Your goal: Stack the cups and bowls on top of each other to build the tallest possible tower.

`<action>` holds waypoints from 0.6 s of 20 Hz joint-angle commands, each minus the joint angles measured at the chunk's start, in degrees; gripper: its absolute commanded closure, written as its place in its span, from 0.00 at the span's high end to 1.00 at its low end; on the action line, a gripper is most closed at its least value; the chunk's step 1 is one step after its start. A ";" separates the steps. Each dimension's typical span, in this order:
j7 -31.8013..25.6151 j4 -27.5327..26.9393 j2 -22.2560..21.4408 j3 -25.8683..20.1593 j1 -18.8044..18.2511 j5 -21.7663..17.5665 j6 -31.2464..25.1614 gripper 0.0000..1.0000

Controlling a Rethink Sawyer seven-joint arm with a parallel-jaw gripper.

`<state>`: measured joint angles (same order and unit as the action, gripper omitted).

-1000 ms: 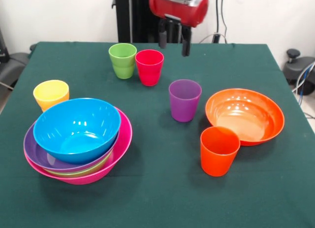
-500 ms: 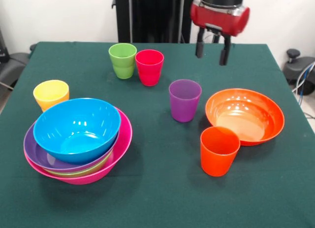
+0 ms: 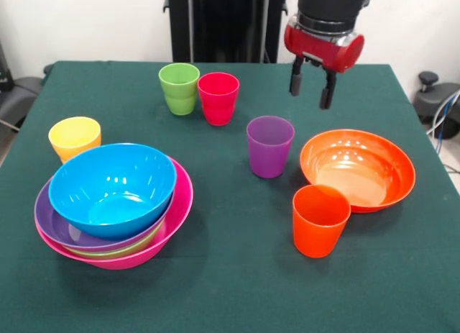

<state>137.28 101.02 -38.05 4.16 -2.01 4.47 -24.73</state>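
Observation:
At the front left stands the tower: a blue bowl [image 3: 111,189] nested in green [image 3: 115,248], purple [image 3: 50,221] and pink [image 3: 176,211] bowls. An orange bowl [image 3: 357,169] sits alone at the right, with an orange cup [image 3: 320,219] touching its front rim. A purple cup [image 3: 269,146] stands mid-table, a green cup [image 3: 179,88] and a red cup [image 3: 218,98] stand side by side further back, and a yellow cup [image 3: 74,138] is behind the tower. My gripper [image 3: 310,88] hangs open and empty in the air, behind the orange bowl and right of the purple cup.
A dark green cloth [image 3: 230,290] covers the table. The cloth's far right edge lies close behind the gripper. Cables and a chair base show off the table at the right.
The gripper swung from right of the red cup further toward the right, and in the last half second it dropped slightly. No cup or bowl has moved.

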 commanded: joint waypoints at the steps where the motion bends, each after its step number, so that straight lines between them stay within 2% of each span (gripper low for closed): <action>1: 13.79 3.71 3.65 1.16 1.93 3.57 4.14 1.00; 12: 15.05 6.53 6.26 0.42 3.02 7.88 7.30 1.00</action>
<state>140.76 103.60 -34.63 7.41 0.15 9.38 -20.81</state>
